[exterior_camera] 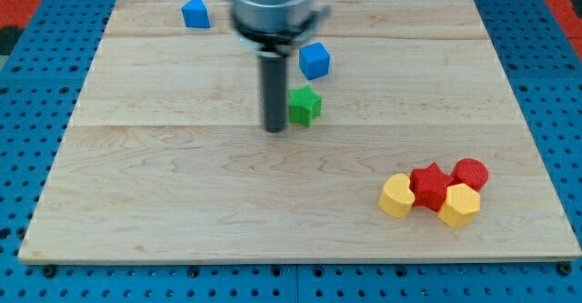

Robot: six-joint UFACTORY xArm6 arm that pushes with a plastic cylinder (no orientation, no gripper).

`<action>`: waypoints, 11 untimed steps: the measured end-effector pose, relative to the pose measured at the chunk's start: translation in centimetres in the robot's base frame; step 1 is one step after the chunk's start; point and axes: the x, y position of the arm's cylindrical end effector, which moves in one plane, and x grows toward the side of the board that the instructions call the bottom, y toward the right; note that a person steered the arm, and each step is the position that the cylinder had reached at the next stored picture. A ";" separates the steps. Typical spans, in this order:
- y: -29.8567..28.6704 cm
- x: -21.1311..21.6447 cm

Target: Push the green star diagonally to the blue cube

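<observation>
The green star [305, 106] lies on the wooden board a little above the view's middle. The blue cube [315, 60] sits just above it and slightly to the view's right, a small gap apart. My tip [275, 128] rests on the board just to the view's left of the green star and slightly below it, close to it; I cannot tell if it touches. The rod rises from there to the arm's grey body at the view's top.
A second blue block [195, 13], triangular, sits at the top left. At the lower right lies a cluster: a yellow block [396, 195], a red star [429, 186], a yellow hexagon [459, 205] and a red cylinder [470, 173]. The board's edge [300, 259] runs along the bottom.
</observation>
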 end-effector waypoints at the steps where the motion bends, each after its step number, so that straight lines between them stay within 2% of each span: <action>1: 2.4 -1.1; 2: 9.6 -0.1; 3: 4.3 -2.6; 4: 9.8 -4.7; 5: 19.8 1.2; 6: 19.0 3.0; 7: 18.3 -2.5; 8: 24.3 -2.8; 9: 29.0 1.1; 10: 27.8 7.3; 11: 25.9 6.8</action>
